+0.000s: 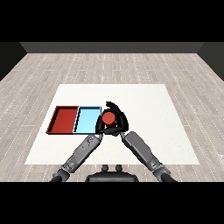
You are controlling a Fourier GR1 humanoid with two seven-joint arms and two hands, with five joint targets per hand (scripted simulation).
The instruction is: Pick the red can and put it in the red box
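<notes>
The red can [108,118] stands upright just right of the light blue tray, seen from above as a red disc. My right hand [119,121] is curled round the can, fingers arching over its far side and thumb near. My left hand [100,125] sits at the can's left, close against it at the blue tray's right edge; its fingers are mostly hidden. The red tray [64,120] lies at the left of the table with nothing in it.
The light blue tray [86,120] lies between the red tray and the can, touching the red tray's right side. The white table [153,113] stretches out to the right and far side. Both forearms cross the near table edge.
</notes>
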